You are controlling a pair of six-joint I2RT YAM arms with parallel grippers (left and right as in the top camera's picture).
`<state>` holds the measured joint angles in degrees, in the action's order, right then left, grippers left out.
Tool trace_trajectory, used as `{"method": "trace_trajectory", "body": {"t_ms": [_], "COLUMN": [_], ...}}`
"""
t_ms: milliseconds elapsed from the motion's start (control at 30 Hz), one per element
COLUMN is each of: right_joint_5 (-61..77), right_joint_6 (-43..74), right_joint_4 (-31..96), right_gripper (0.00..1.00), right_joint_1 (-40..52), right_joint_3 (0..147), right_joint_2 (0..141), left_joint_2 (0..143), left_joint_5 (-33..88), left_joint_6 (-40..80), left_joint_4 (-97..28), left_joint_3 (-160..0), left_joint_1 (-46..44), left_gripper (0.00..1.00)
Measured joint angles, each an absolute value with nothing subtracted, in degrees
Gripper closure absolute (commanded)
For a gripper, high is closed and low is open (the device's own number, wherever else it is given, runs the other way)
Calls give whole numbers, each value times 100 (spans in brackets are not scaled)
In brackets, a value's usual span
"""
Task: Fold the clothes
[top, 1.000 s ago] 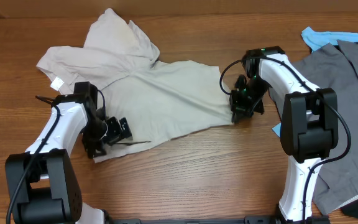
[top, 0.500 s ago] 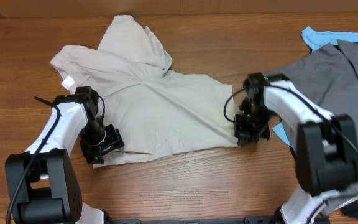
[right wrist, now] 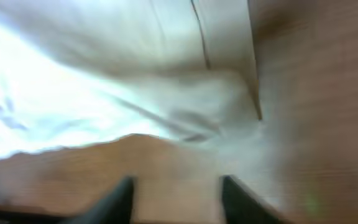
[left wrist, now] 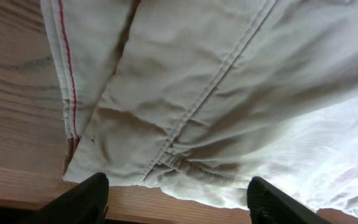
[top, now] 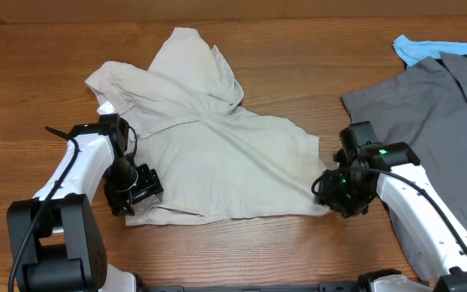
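Left gripper (top: pixel 140 185) hovering open at near-left corner of shorts (top: pixel 217 162); right gripper (top: pixel 335 192) hovering open beside right hem, neither gripping. Shorts lying rumpled across desk (top: pixel 242 251); no tidy fold showing, most folding seemingly remaining.

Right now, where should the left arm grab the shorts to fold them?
I'd grip the near-left hem corner of the shorts, coming in low from the table's front edge. That stitched edge lies flat on the wood, right ahead of the left gripper, whose fingers stand open either side.
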<state>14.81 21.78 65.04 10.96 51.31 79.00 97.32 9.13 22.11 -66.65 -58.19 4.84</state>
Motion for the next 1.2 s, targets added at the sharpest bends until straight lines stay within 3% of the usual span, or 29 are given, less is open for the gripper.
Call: {"method": "trace_trajectory", "body": {"t_ms": [100, 333, 567, 800, 1000, 1200], "right_joint_5": [1485, 1789, 2598, 3474, 3664, 3197], "right_joint_6": [2200, 1564, 705, 548, 744, 1076], "right_joint_4": [6003, 3769, 4469, 4224, 3100, 2648], "right_gripper": [25, 26, 24, 29, 30, 41], "right_joint_1": [1098, 1098, 1096, 1105, 1361, 1804], "right_joint_3": [5133, 5419, 7878, 10173, 10333, 10350], "right_joint_2": [7902, 7983, 10226, 12676, 13423, 13504], "left_joint_2": [9732, 9732, 9732, 9732, 9732, 9732], "left_joint_5": [913, 915, 958, 978, 978, 980], "left_joint_6": [2211, 2211, 2211, 2211, 2211, 2211], "left_joint_4": [-6619, -6449, -6335, -6259, -6178, -6171], "left_joint_3": [-5819, -5817, -5808, -5800, -5800, -5800], "left_joint_1": [486, 486, 486, 484, 484, 486], "left_gripper": [23, 22, 22, 23, 23, 22]}}
